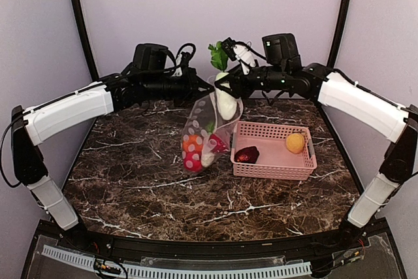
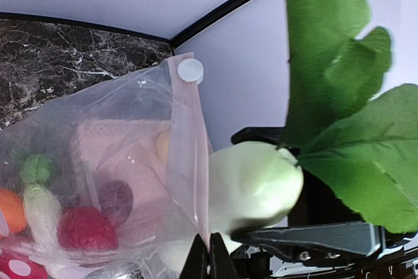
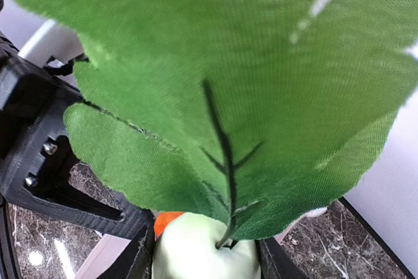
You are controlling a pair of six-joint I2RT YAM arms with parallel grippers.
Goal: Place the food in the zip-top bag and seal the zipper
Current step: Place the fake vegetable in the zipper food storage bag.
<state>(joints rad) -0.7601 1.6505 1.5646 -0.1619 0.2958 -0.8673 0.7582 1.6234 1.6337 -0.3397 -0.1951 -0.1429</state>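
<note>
My left gripper (image 1: 202, 91) is shut on the mouth edge of the clear zip-top bag (image 1: 204, 125) and holds it hanging above the table. In the left wrist view its fingertips (image 2: 209, 256) pinch the pink zipper strip (image 2: 186, 142). My right gripper (image 1: 226, 84) is shut on a white radish (image 1: 226, 104) with green leaves (image 1: 217, 57), its lower part inside the bag's mouth. In the right wrist view the radish (image 3: 202, 256) sits between the fingers (image 3: 138, 253) under the leaves (image 3: 228, 76). Orange (image 1: 191, 142), red (image 1: 218, 143) and dotted red (image 1: 191, 160) pieces lie in the bag.
A pink slotted basket (image 1: 269, 164) stands right of the bag on the marble table. It holds a dark maroon piece (image 1: 247, 155) and a yellow-orange piece (image 1: 295, 142). The back wall is close behind both grippers.
</note>
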